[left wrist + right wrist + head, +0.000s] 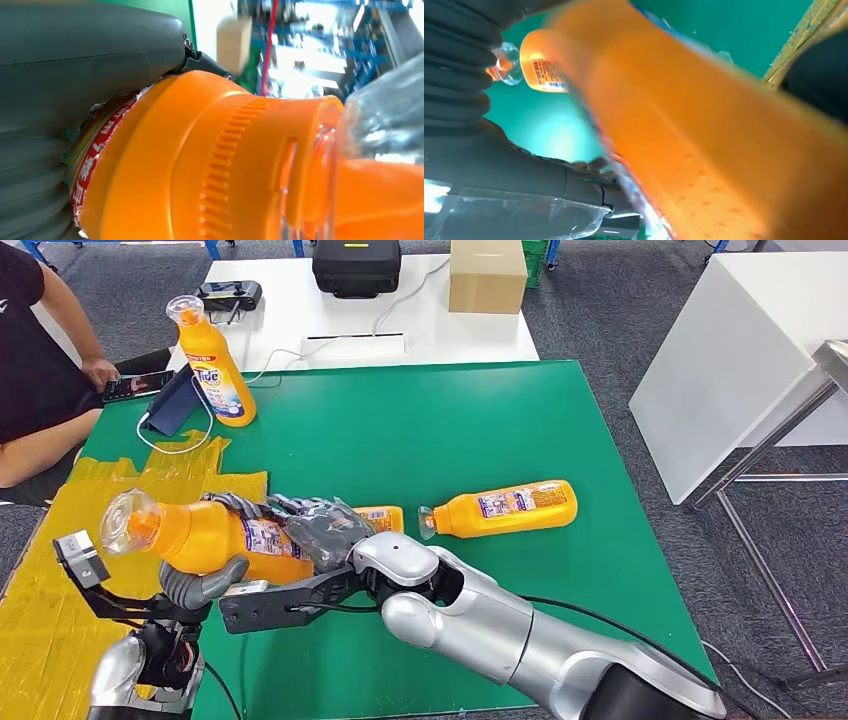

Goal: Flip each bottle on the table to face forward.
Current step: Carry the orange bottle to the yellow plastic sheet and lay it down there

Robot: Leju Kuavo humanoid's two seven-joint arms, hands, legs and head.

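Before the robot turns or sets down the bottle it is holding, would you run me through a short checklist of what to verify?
1. Left hand under the held bottle, near its neck: ok.
2. Right hand over the bottle's middle: ok, though how firmly it grips cannot be told.
3. Clear cap on the held bottle: ok, it is in place.
4. Label facing forward: not ok yet; the bottle is on its side, off the green mat.
5. Lying bottle apart from the hands: ok.
6. Upright bottle standing by the person's arm: ok, it is well away from both hands.
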